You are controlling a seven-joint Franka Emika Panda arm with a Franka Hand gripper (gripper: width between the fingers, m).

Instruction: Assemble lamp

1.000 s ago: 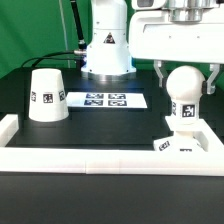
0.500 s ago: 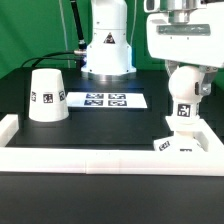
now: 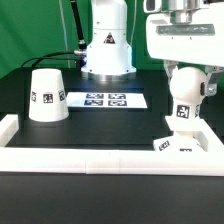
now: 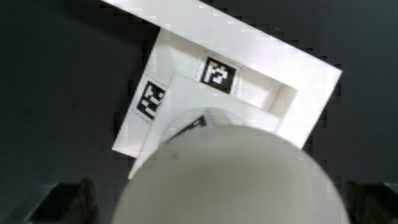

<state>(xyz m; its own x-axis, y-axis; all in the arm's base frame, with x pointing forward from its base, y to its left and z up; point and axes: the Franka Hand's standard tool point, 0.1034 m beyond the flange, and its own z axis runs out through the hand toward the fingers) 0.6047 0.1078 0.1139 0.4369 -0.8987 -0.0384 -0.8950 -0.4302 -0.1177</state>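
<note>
I've got the gripper (image 3: pixel 187 82) open round the bulb (image 3: pixel 185 93), which sits upright on the base (image 3: pixel 178 142). Shade (image 3: pixel 46 97) sits well away from the base, saved for later.

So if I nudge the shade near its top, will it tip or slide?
The shade stands wide end down, so it probably slides rather than tips. It looks like hollow white plastic, likely light and stiff. Tapered smooth walls may slip upward between fingers.
</note>
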